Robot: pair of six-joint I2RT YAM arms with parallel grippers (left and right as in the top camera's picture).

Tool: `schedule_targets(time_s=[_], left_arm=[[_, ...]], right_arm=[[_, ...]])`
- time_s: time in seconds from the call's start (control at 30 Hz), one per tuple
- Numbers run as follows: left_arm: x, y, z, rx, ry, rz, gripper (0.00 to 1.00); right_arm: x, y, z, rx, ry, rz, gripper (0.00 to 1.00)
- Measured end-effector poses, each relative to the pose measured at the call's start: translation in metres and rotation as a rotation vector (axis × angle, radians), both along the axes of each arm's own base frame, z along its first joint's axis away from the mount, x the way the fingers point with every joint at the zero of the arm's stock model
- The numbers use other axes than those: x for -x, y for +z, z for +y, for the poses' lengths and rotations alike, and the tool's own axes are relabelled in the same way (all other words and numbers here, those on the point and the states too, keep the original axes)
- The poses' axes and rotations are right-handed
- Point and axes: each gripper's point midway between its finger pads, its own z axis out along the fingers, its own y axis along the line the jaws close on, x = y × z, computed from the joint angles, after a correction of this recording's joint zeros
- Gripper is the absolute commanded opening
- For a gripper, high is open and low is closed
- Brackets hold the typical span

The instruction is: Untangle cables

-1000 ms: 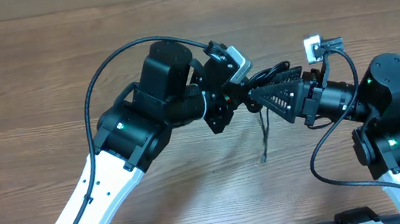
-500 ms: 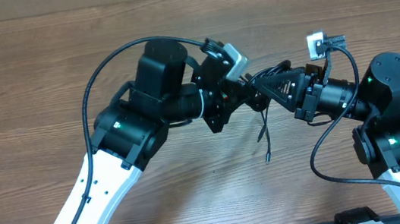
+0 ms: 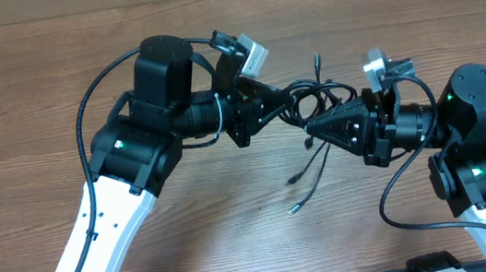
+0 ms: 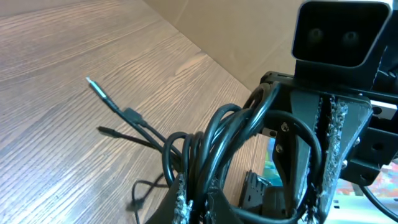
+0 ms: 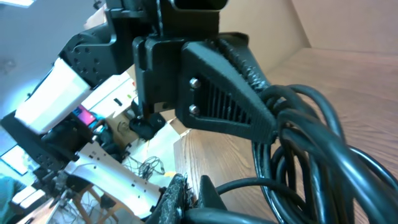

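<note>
The cables (image 3: 311, 100) are thin black cords, looped in a bunch in the air between my two grippers. My left gripper (image 3: 286, 106) is shut on the bunch from the left, and its fingers (image 4: 180, 202) pinch several strands in the left wrist view. From the right, my right gripper (image 3: 311, 128) is shut on a strand; its own view shows the cord (image 5: 249, 186) clamped at the fingertips. Loose ends (image 3: 300, 205) hang down above the table, and one plug (image 3: 317, 57) sticks up behind. The cable loops (image 4: 230, 130) fill the left wrist view.
A brown wooden table (image 3: 32, 78) lies under both arms. Thicker black arm cables (image 3: 89, 90) arc beside the left arm, and another one (image 3: 390, 201) hangs by the right arm. A cardboard wall (image 4: 236, 37) stands past the table's far edge.
The right gripper has shut on a strand. My left arm has pulled up and to the left, stretching the bunch out between the grippers. The loose ends now hang lower and spread wider.
</note>
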Motion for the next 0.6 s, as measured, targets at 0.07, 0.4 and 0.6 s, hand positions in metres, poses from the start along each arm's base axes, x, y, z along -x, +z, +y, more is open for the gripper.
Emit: schedule_targets(time_s=[0.07,0.4,0.6], left_arm=[[0.000,0.000,0.000,0.001,0.001,0.004,0.04],[0.009,0.015,-0.005,0.065,-0.087,-0.041,0.04],[0.017,0.017,-0.007,0.081,-0.131,-0.030,0.04]], right_arm=[[0.003,0.000,0.000,0.000,0.015,-0.008,0.33],[-0.030,-0.012,-0.007,-0.003,-0.199,0.199,0.50],[-0.043,-0.005,-0.012,-0.045,-0.276,0.252,0.62]])
